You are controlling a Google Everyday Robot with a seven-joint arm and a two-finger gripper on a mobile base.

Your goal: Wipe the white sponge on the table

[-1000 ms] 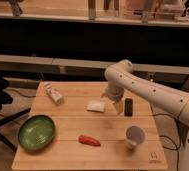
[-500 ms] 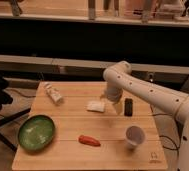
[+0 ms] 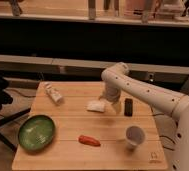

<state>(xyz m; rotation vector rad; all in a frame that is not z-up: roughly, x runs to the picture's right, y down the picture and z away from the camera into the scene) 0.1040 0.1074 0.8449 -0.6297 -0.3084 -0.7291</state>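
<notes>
Hanging spread-fingered and barely moved since before, the gripper (image 3: 104, 101) is just beside the soft, flat white sponge (image 3: 95, 105) on the slatted wooden table (image 3: 68, 152).

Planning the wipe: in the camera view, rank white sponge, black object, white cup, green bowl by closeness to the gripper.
1. white sponge, centre, beside the gripper
2. black object, toward picture right
3. white cup, near right corner
4. green bowl, near left corner
</notes>
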